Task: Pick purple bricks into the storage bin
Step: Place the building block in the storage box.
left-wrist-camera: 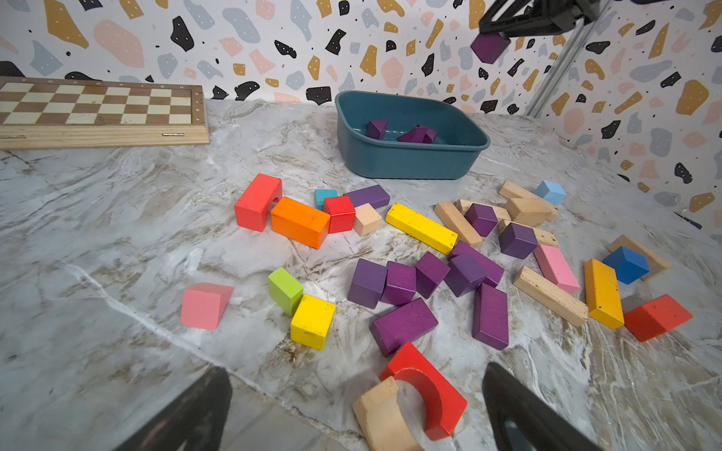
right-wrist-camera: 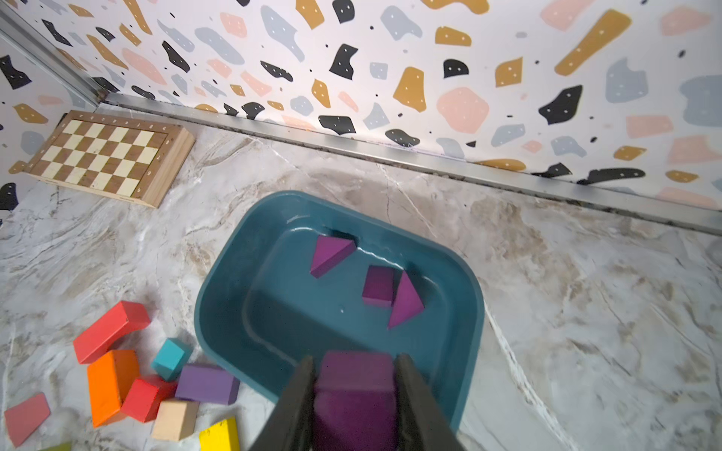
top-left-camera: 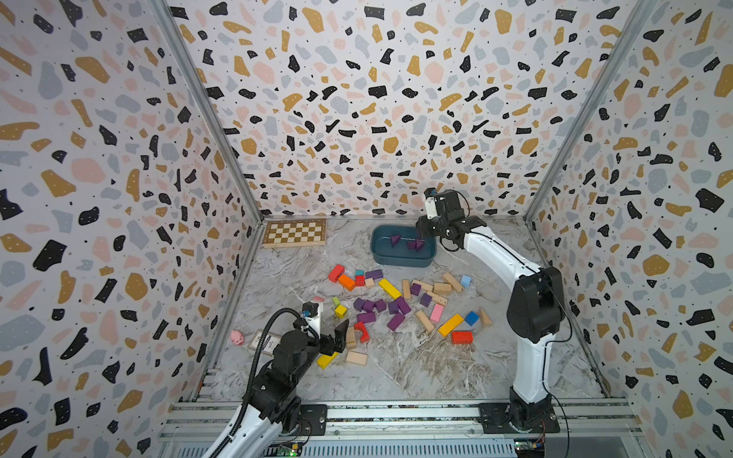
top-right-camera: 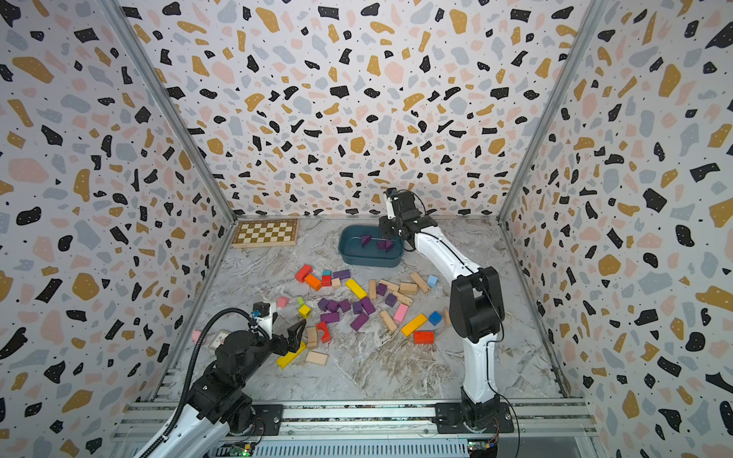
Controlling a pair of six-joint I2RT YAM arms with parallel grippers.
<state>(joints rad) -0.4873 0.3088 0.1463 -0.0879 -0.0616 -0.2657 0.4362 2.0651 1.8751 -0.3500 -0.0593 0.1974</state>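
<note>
The right gripper hangs above one end of the storage bin, its two fingers closed against the sides of one purple cube. In the left wrist view this cube is in the air, clear of the bin's rim. Three purple bricks lie on the bin's floor, two wedges and a cube, the cube touching one wedge. Ten more lie loose on the marble table among the other coloured blocks: six cubes and four bars. The left gripper is spread wide and holds nothing. It is low over the table, just beside a red arch block and well apart from the single bin.
</note>
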